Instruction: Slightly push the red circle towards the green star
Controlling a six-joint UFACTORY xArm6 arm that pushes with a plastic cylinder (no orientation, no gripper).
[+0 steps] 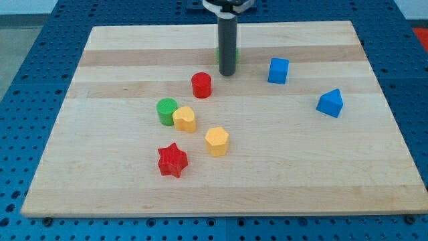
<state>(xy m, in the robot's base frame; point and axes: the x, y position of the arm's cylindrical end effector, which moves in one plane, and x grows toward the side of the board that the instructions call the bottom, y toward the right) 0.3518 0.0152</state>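
Camera view: my tip (227, 72) near red circle (201, 85), hiding green block (218, 56).

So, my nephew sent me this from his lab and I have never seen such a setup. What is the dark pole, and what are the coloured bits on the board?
The dark pole is the end of a robot arm. It has no hand and holds nothing; its lower end, my tip, slides over the wooden board and pushes blocks. There is one camera, looking down at the board from one side.

On the board lie small blocks: a red circle just left of and below the tip, apart from it; a green block mostly hidden behind the rod, probably the star; a green circle touching a yellow block; another yellow block; a red star; and, at the view's right, a blue cube and another blue block.
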